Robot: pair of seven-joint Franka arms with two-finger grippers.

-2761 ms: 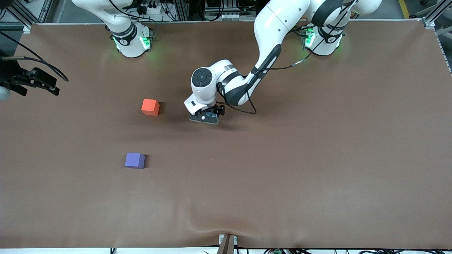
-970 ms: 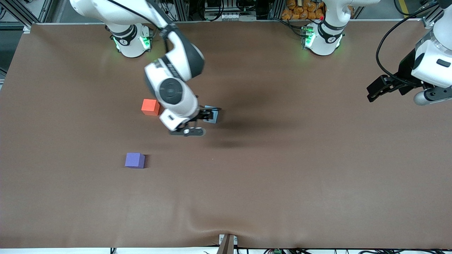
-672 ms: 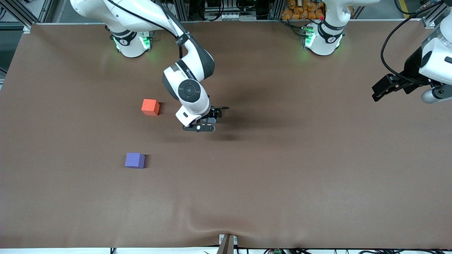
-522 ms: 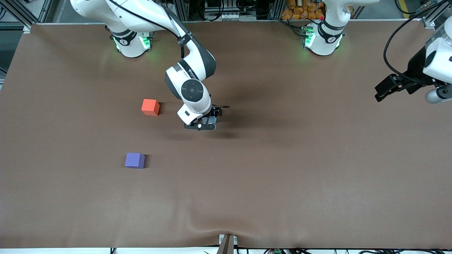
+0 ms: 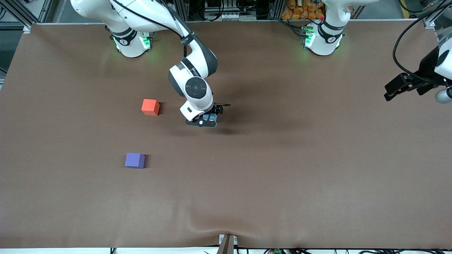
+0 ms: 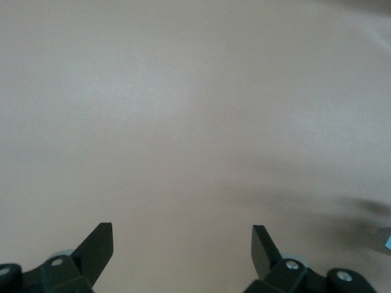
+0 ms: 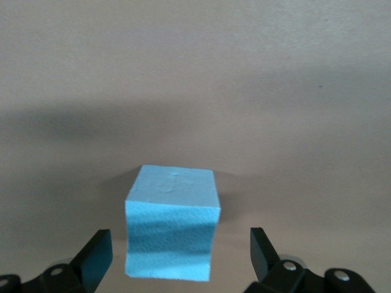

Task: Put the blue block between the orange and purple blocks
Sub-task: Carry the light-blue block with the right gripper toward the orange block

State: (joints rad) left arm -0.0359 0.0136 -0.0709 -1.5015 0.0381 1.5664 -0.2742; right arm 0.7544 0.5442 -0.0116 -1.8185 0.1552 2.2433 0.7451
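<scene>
Sky-blue and not yet gripped, your blue block (image 7: 172,223) sits on the worktop (image 5: 282,176) between the spread fingers of the right claw (image 5: 208,119), toward the base-side edge, so grasp, carry and placement all remain. You have three cubes: it, one orange block (image 5: 150,107) and one purple block (image 5: 135,160) toward the right arm's end, while the left claw (image 6: 183,256) waits open over its own end.
</scene>
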